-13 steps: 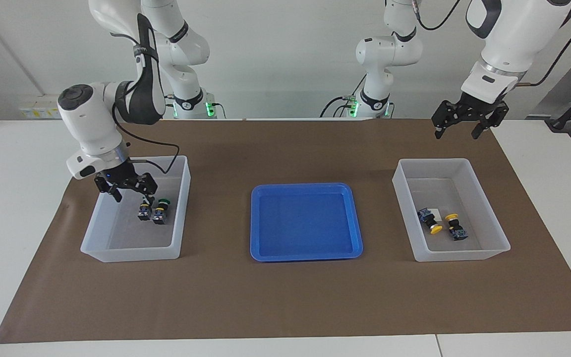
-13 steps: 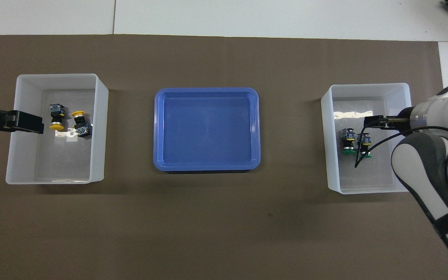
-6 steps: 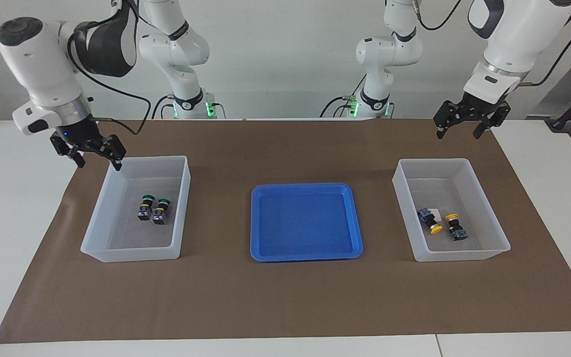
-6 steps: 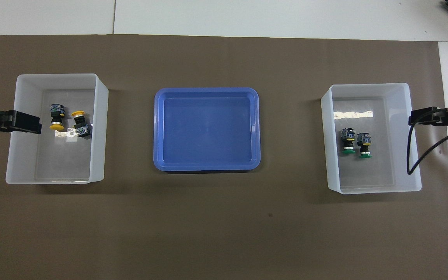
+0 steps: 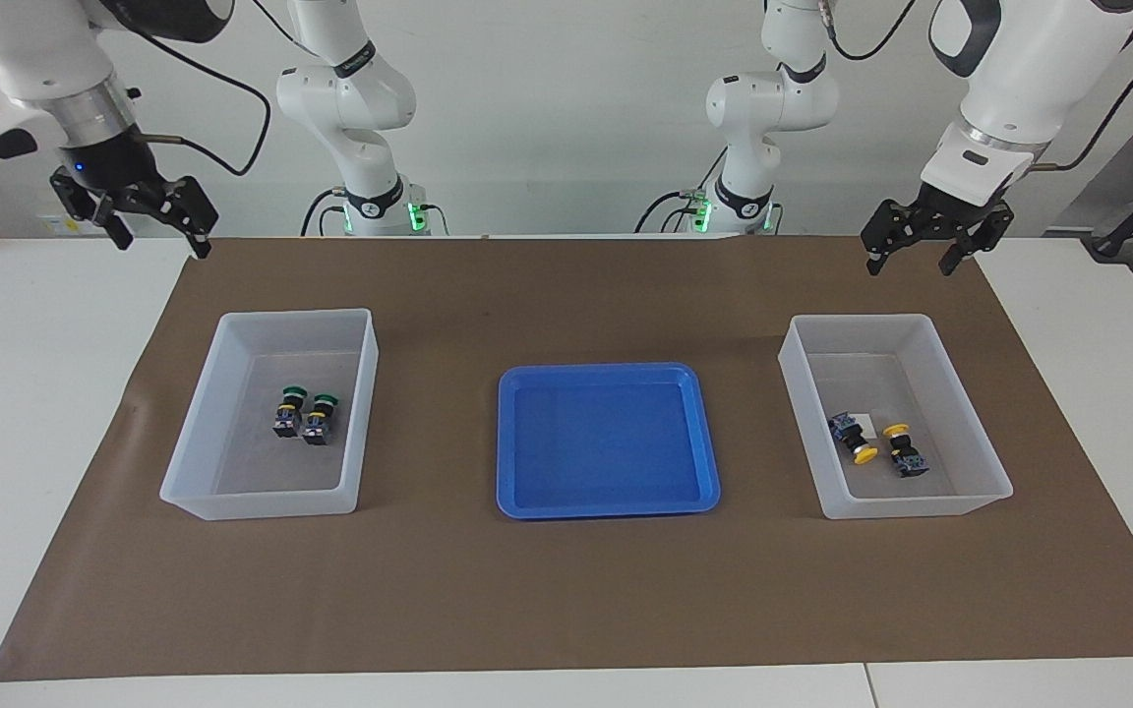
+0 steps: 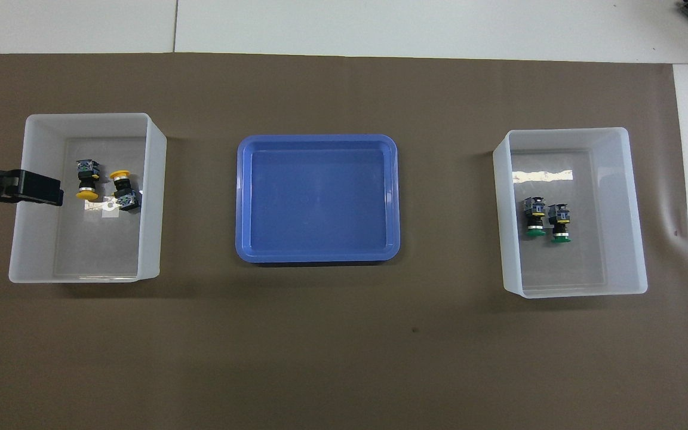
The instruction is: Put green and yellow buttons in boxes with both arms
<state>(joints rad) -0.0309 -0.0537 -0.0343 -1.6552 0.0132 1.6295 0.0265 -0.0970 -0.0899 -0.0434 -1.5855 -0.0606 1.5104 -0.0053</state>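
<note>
Two green-capped push buttons [image 5: 305, 415] lie side by side in the translucent bin [image 5: 232, 497] toward the right arm's end of the worktop [image 5: 527, 610], long axes parallel, caps toward the robots. Two yellow-capped push buttons [image 5: 879, 445] lie in the matching bin [image 5: 921, 506] toward the left arm's end, pointing opposite ways: one cap toward the robots, the other away. The sorting by colour looks complete. The blue tray [image 5: 609, 506] between the bins holds nothing. The right end effector [image 5: 155, 234] hangs wide and empty above the edge of the brown mat [image 5: 566, 590], clear of its bin; the left end effector [image 5: 909, 256] hovers likewise, wide and empty, apparently parked out of the way.
</note>
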